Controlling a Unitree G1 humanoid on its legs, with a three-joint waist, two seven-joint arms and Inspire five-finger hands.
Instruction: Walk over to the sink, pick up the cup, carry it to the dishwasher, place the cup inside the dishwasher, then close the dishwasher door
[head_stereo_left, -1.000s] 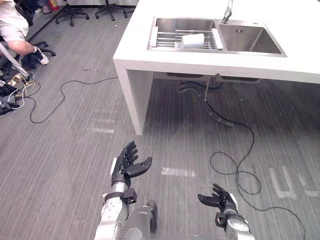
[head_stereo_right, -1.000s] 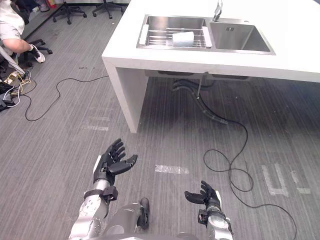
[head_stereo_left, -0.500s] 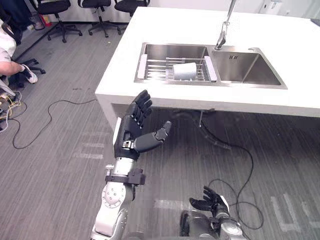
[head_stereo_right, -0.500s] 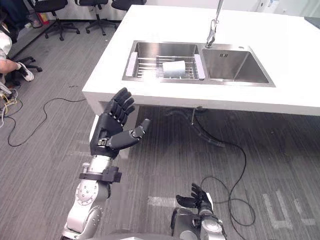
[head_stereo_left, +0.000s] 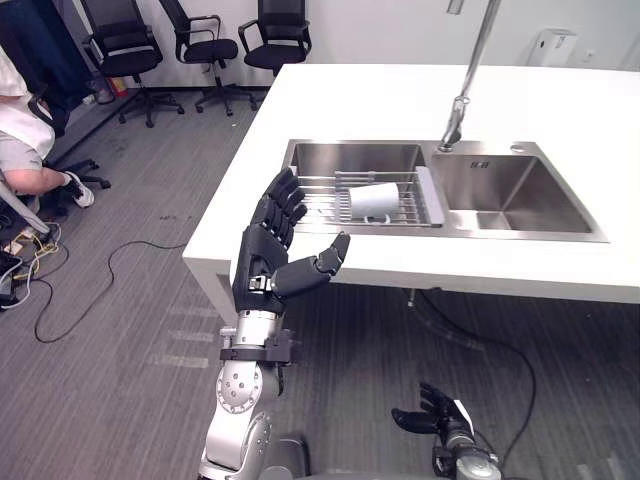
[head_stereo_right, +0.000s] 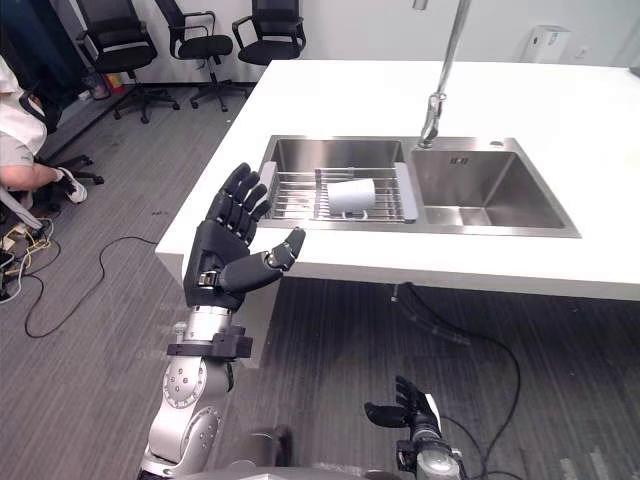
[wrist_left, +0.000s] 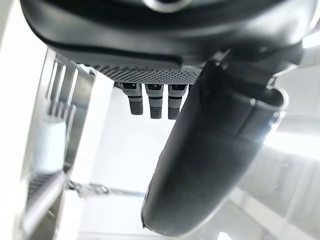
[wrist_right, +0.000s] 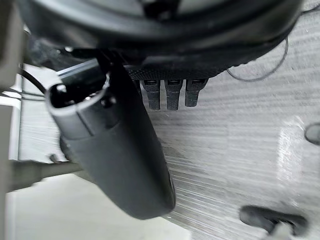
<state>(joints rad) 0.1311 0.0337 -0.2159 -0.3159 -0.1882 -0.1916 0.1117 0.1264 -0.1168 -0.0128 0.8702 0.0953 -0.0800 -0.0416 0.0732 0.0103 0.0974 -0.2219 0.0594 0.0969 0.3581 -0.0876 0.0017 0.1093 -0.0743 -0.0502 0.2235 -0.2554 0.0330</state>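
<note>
Nothing legible shows anywhere. A small dark plate (head_stereo_left: 478, 163) sits on the back wall of the sink (head_stereo_left: 520, 215), in its right basin below the tap, but any marks on it are too small to read.

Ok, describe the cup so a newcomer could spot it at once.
Find the white counter with the steel double sink under the tall tap. A wire rack spans its left basin, and the cup lies on its side on that rack. It is the only vessel there, pale against steel bars.
</note>
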